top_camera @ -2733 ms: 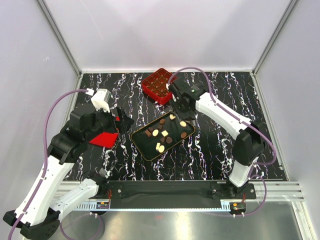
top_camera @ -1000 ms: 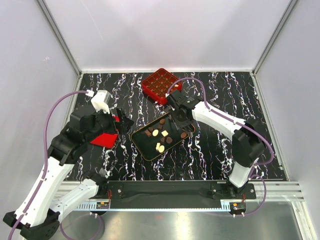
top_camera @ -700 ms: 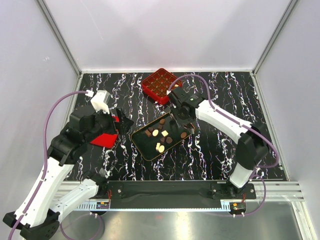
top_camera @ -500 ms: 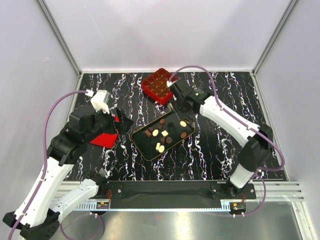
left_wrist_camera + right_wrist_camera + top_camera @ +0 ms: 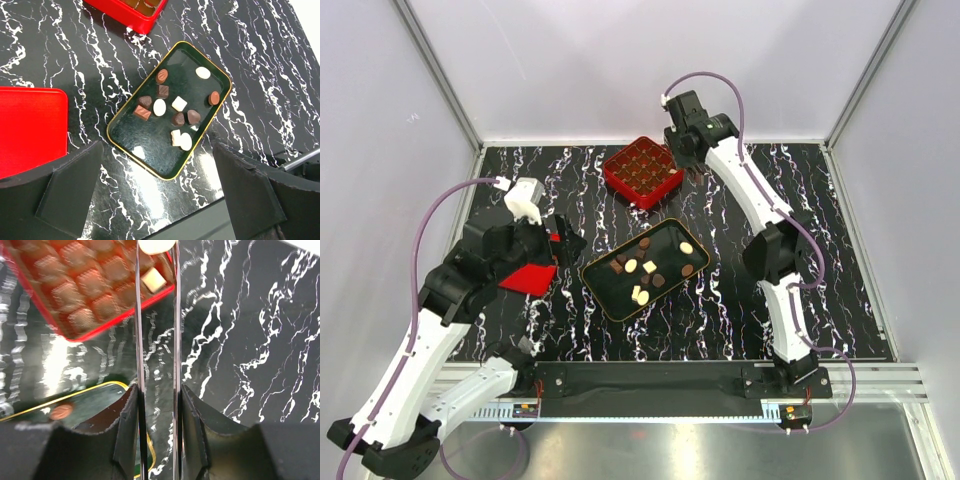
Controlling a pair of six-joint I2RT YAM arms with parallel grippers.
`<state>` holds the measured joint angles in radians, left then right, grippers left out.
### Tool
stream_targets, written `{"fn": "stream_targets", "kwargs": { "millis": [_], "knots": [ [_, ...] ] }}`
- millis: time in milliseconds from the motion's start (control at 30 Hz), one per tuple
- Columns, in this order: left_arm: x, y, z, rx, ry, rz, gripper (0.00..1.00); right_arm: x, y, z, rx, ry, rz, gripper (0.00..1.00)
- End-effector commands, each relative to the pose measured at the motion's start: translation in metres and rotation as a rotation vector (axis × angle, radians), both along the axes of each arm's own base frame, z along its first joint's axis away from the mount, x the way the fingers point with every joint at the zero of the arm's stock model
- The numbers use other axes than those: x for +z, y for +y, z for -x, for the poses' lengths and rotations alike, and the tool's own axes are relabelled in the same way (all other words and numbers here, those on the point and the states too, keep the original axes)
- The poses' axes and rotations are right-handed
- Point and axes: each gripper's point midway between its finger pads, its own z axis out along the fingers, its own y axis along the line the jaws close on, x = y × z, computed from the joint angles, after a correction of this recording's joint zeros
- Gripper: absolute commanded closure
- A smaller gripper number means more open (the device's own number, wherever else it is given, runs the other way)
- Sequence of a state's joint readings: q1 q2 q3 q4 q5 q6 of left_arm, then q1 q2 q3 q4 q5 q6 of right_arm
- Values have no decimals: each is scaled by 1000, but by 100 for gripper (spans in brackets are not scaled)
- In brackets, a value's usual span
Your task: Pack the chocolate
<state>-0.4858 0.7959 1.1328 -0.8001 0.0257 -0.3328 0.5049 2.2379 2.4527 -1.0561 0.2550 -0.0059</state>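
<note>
Several small chocolates (image 5: 172, 112), dark brown and cream-white, lie in the black gold-rimmed tray (image 5: 145, 147) at the table's middle (image 5: 620, 295). My right gripper (image 5: 156, 250) is raised over the right corner of the red gridded box (image 5: 642, 172), its thin metal blades shut on a round cream-white chocolate (image 5: 156, 244). A cream square piece (image 5: 153, 279) sits in a corner cell of the box (image 5: 75, 315); the other cells are blurred. My left gripper (image 5: 160, 200) hangs open and empty to the left of the tray.
A flat red lid (image 5: 528, 277) lies left of the tray, under my left arm, seen also in the left wrist view as the lid (image 5: 30, 127). Grey walls close in the marble table (image 5: 770, 300) on three sides.
My right gripper has lifted from the far end of the tray and swung back to the red box, carrying the cream-white chocolate. The left arm has not moved.
</note>
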Motion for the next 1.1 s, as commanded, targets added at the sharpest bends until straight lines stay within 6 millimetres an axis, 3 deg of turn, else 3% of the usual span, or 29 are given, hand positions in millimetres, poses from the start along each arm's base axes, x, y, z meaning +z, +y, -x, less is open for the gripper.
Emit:
{"fn": "stream_targets", "kwargs": {
  "millis": [0,67,100,367,667,1067],
  "knots": [
    [24,3,-8,17,-80,8,1,0,-1,-10,20,-46,37,59],
    [22,3,-9,17,-77,6,1,5,2,-19,20,-98,18,59],
    [20,2,-10,16,-73,6,1,-7,0,-18,18,-84,34,59],
    [8,-3,-12,6,-45,10,1,-36,5,-30,21,-95,44,59],
    [8,-2,-12,12,-44,3,1,-58,11,-39,18,-83,45,55],
    [7,-2,-13,9,-37,-4,1,-54,13,-43,33,-96,42,50]
  ]
}}
